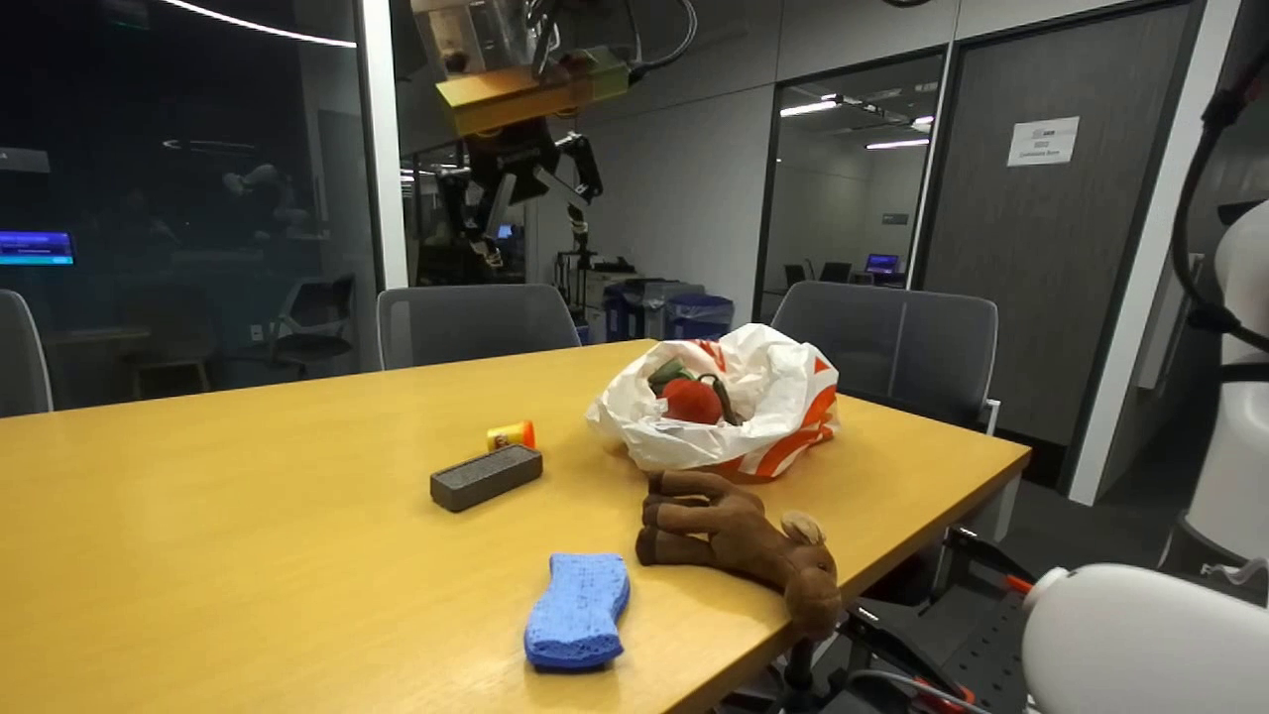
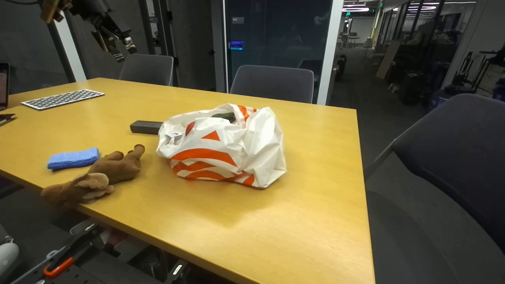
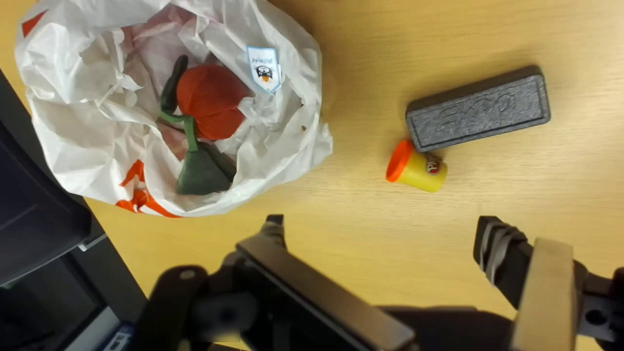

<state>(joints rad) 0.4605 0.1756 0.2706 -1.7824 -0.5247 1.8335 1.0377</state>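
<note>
My gripper (image 1: 532, 238) is open and empty, high above the table; it also shows in an exterior view (image 2: 124, 52) and the wrist view (image 3: 380, 226). In the wrist view a yellow can with an orange lid (image 3: 421, 170) lies on its side against a dark grey eraser (image 3: 480, 112), beyond the fingertips. A white and orange plastic bag (image 3: 97, 131) stands open, holding a red and green plush (image 3: 209, 97). A blue sponge (image 1: 578, 610) and a brown plush animal (image 1: 744, 535) lie nearer the table's edge. The can is hidden in an exterior view (image 2: 221, 154) behind the bag.
A keyboard (image 2: 63, 99) and part of a laptop (image 2: 4, 86) are on the table. Grey chairs (image 1: 476, 325) stand around it. The brown plush's head hangs over the table edge. A white robot part (image 1: 1140, 635) is beside that edge.
</note>
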